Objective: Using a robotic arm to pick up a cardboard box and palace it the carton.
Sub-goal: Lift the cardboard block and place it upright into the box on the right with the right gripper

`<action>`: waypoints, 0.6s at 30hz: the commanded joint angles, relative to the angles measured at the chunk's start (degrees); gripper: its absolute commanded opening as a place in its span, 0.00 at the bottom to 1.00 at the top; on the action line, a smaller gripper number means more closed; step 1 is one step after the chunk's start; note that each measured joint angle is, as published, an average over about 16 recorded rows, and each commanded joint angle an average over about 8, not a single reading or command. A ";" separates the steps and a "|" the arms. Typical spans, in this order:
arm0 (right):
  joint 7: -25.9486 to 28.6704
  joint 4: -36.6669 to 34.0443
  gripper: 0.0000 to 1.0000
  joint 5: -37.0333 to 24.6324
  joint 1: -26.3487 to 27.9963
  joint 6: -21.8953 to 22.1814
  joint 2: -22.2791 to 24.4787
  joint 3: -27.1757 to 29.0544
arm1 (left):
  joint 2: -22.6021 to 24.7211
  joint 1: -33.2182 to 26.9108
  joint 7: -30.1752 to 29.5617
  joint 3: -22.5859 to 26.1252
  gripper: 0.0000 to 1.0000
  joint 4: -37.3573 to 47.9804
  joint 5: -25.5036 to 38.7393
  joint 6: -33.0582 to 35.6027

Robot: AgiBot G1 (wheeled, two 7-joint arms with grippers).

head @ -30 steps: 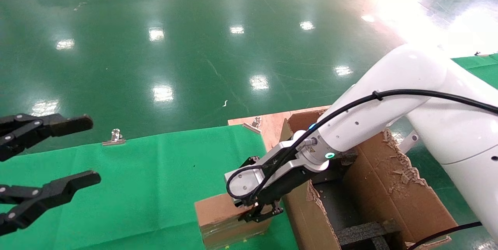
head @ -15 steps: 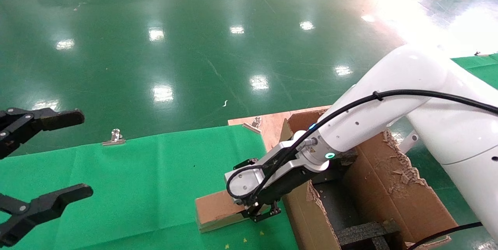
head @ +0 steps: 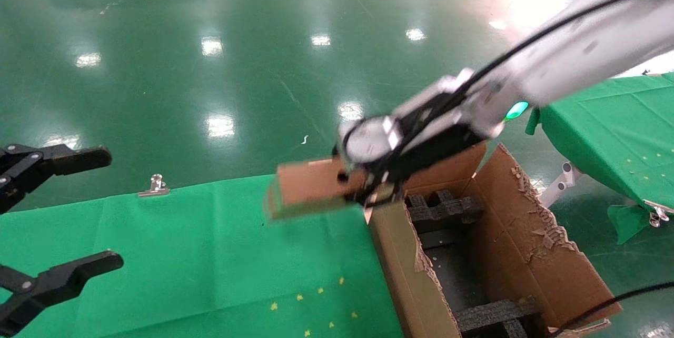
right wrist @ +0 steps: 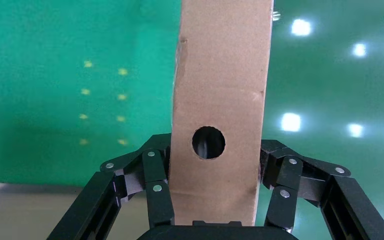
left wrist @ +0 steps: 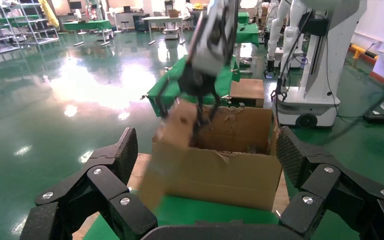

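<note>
Cardboard box (head: 310, 188) hangs mid-frame above the counter (head: 184, 254), clamped in the right tool (head: 371, 190), beside the carton (head: 489, 254). Pickup done; placing inside remains. Left tool (head: 79, 211) spread wide, idle.

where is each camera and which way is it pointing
Head view: on the robot's head, looking forward and down at the green table; shows the open left claw and the right arm lifting the box beside the carton.
Left wrist view: on the left wrist, facing across to the carton; shows the left claw.
Right wrist view: on the right wrist, facing down onto the box; shows the right claw gripping it.
All three share the box.
</note>
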 commanded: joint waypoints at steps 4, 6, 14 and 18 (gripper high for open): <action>-2.09 -2.57 0.00 3.29 7.20 -0.14 2.22 -2.63 | 0.00 0.00 0.00 0.00 1.00 0.00 0.00 0.00; -2.75 -3.62 0.00 4.48 9.28 -0.10 2.85 -3.99 | 0.00 0.00 0.00 0.00 1.00 0.00 0.00 0.00; -4.23 -6.92 0.00 7.96 13.93 0.15 5.56 -9.34 | 0.00 0.00 0.00 0.00 1.00 0.00 0.00 0.00; -4.73 -8.09 0.00 8.44 15.60 0.12 8.58 -11.84 | 0.00 0.00 0.00 0.00 1.00 0.00 0.00 0.00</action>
